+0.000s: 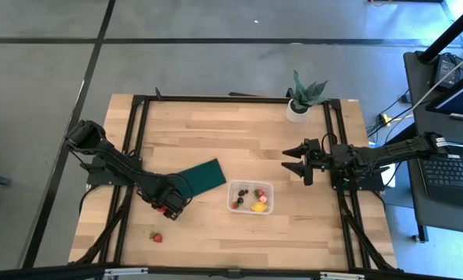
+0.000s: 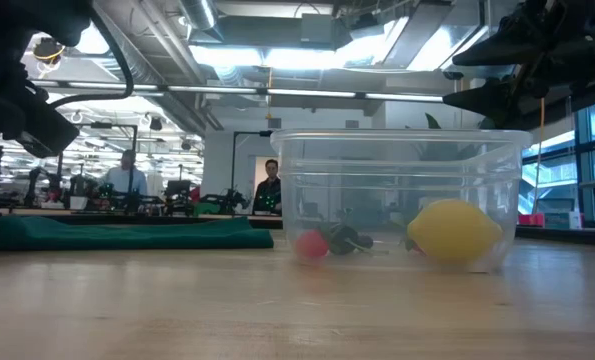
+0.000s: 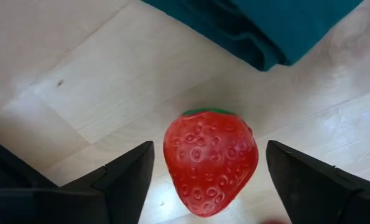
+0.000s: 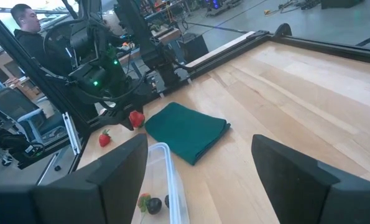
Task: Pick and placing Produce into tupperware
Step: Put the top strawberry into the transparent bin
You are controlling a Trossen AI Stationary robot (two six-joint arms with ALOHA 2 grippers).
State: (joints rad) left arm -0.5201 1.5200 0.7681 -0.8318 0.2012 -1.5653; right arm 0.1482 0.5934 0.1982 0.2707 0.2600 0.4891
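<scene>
Strawberry (image 3: 211, 160) between open left hand (image 1: 169, 208) fingers | no readable labels

A robotics lab in an open-plan industrial hall: exposed ceiling ducts (image 2: 267, 75) and strip lights overhead, benches crowded with equipment beyond the left gripper (image 3: 206, 180), people (image 2: 127, 175) working there, a laptop (image 1: 455, 175) beside the right arm.

Right claw (image 4: 197, 171) fingers apart, green pad (image 4: 186, 130), tupperware (image 4: 172, 180) rim, strawberry (image 4: 136, 118) at left claw (image 4: 127, 115)
</scene>
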